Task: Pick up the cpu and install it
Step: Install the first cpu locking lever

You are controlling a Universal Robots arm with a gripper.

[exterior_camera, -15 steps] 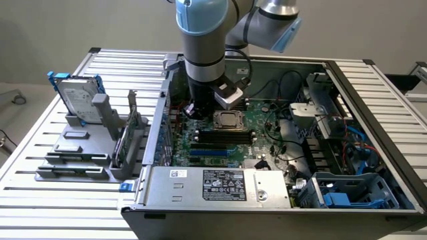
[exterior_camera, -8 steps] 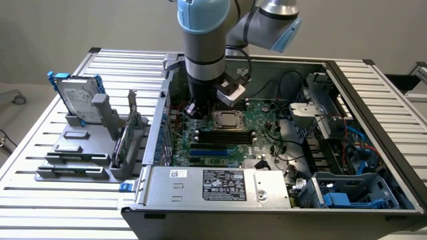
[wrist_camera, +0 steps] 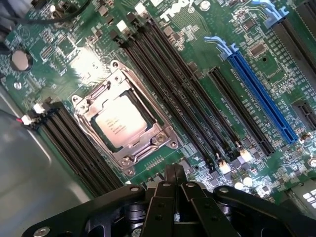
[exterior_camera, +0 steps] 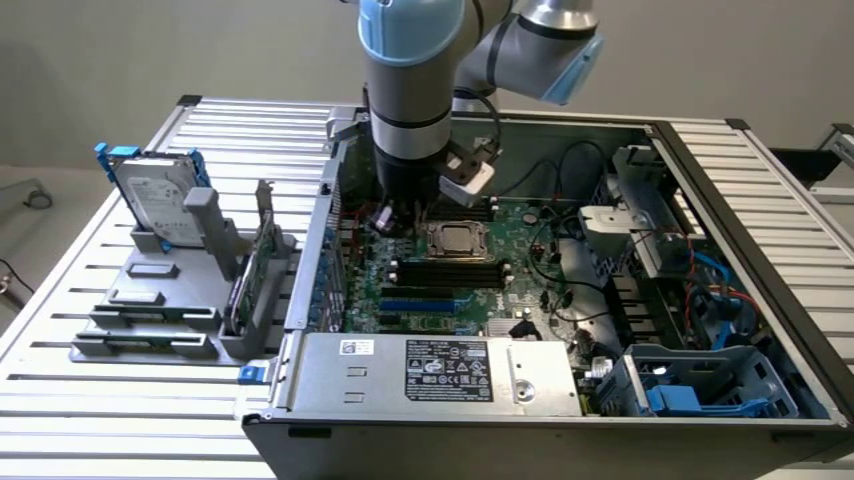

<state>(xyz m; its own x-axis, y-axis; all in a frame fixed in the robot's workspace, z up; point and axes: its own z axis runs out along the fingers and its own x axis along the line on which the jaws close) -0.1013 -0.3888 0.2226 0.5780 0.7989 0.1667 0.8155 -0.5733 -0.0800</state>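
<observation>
A hard drive (exterior_camera: 150, 197) with blue brackets stands upright beside the open computer case (exterior_camera: 747, 180).

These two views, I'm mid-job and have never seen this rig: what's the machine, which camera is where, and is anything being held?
The machine is one robot arm reaching down into an open computer case that lies on a slatted metal table. The exterior view looks from off the arm. The wrist view rides on the arm, looking past the gripper onto the green motherboard. The fingers are shut together and hold nothing. The cpu, a silver square chip, already sits in its socket frame, close to the fingertips; it shows in the exterior view too. On the exterior view's left, a hard drive with blue brackets stands in a grey rack.
</observation>
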